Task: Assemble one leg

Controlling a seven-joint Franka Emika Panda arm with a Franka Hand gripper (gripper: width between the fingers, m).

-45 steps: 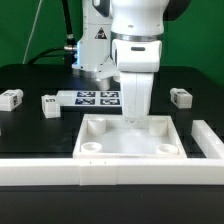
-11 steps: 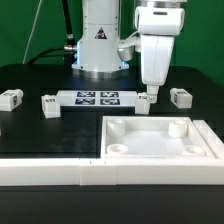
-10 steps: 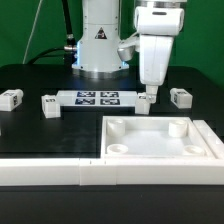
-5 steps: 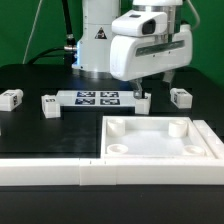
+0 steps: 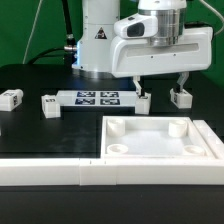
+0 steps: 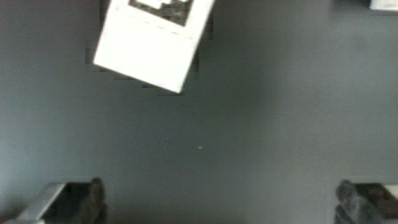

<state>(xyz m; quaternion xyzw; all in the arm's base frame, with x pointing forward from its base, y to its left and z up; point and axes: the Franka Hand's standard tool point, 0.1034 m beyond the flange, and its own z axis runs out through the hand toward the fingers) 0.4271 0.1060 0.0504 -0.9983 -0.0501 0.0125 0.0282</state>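
Several legs, small white tagged blocks, lie on the black table: one (image 5: 143, 101) by the marker board's end, one (image 5: 181, 97) further to the exterior view's right, and two (image 5: 48, 105) (image 5: 12, 98) at its left. My gripper (image 5: 159, 88) hangs open and empty just above the table, both fingers (image 5: 135, 88) over bare table. In the wrist view the gripper (image 6: 221, 200) spans bare table, and a white tagged piece (image 6: 151, 45) lies ahead of it; I cannot tell which piece it is.
The marker board (image 5: 97, 98) lies behind the table's middle. The large white square panel (image 5: 160, 150) with round corner sockets lies in front at the exterior view's right. A long white bar (image 5: 60, 172) runs along the front edge.
The panel has shifted to the exterior view's right since the oldest frame. In the last second the gripper has turned about a quarter turn, and its fingers now stand wide apart.
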